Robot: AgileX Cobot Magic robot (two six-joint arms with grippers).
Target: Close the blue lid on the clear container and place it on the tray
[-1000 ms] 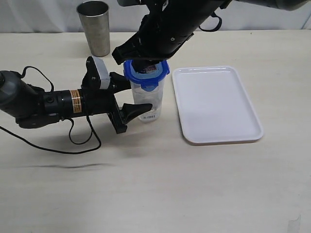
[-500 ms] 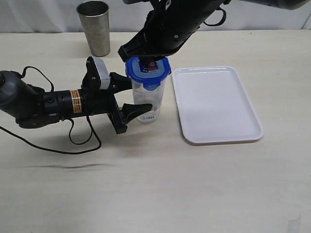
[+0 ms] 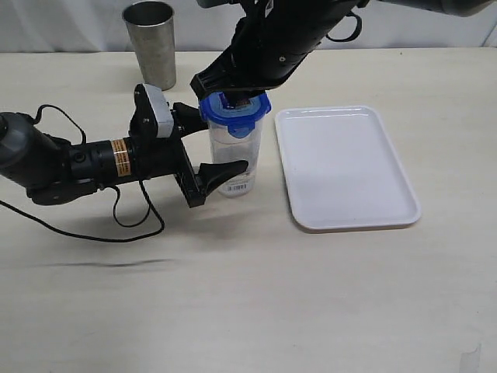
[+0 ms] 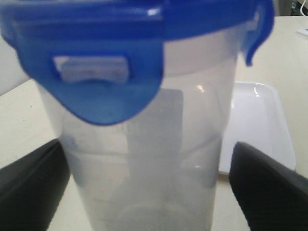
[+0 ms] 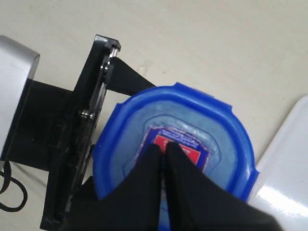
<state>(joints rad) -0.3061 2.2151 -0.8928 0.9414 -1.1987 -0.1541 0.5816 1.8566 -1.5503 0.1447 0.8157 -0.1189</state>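
Clear container [image 3: 233,159] stands upright on table [image 3: 233,295], nearer far edge than near edge. Blue lid [image 3: 235,115] sits on its rim. Front flap hangs down over rim; latched or not, can't tell. R tool [image 5: 166,154] is clenched, tips together, pressing on lid top at sticker [image 5: 190,147]. L tool [image 3: 225,140] is released, fingers [image 4: 264,187] spread either side of container's lower half. A strip of table shows btw one finger & wall. Other finger is right at wall, contact unclear. Tray [image 3: 345,167] lies flat just beside container, w/ narrow gap btw its long edge & container base. Steel cup [image 3: 151,43] stands upright by far edge, well apart. Toward near edge there's a wide run of table, w/ only cable [image 3: 116,233] looping onto it.
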